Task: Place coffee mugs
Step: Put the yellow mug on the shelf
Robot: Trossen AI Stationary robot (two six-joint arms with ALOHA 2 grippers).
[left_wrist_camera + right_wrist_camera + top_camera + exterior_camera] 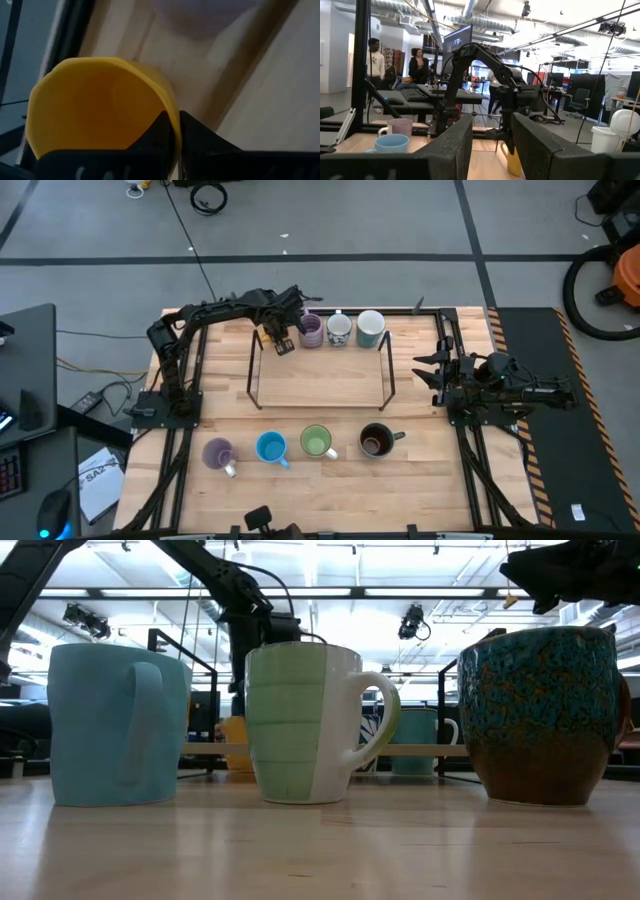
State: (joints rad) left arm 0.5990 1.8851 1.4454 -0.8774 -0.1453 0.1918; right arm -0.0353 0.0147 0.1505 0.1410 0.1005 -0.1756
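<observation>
Colour rundown: the mug pinched in the left gripper (171, 131) is a plain orange-yellow mug (95, 107), no pattern at all. On the far row there's a purple mug (311, 330), a white patterned mug (339, 329) with dark markings, and a pale white-teal mug (371, 328). Near row: lavender mug (218, 453), bright blue mug (271, 447), and a light green mug (300, 722) with a white side and handle. The dark mug (543, 712) is speckled teal over brown. Wire frame (386, 367) is black, table (320, 395) light wood.
</observation>
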